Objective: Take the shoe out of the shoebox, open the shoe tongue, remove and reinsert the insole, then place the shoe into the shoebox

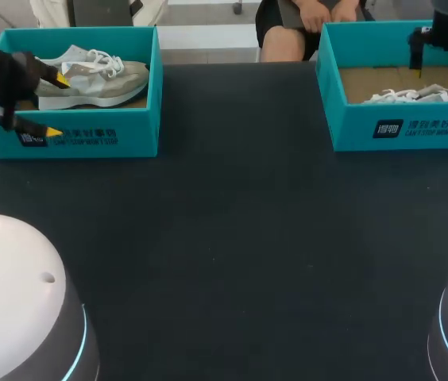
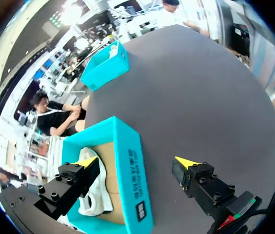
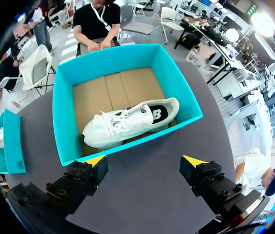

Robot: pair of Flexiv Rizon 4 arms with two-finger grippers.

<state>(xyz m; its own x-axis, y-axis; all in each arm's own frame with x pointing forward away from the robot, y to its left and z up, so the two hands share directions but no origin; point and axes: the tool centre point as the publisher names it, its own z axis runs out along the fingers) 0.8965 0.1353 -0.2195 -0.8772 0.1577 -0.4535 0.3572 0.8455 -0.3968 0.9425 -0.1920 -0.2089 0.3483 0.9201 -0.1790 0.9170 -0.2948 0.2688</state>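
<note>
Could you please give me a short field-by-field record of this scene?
table: dark surface, a box at each far corner
left shoebox: teal, holds a grey shoe with white laces
right shoebox: teal, holds a white shoe
left end effector: open, straddling the left shoebox's front wall, one finger over the grey shoe
right end effector: open, by the right shoebox, holding nothing
progress: both shoes are in their boxes

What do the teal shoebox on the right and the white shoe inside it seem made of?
Teal rectangular shoebox: likely matte printed cardboard, given its bare brown creased inside. White lace-up shoe: apparently a dull fabric upper with soft laces; exact textile unclear.
</note>
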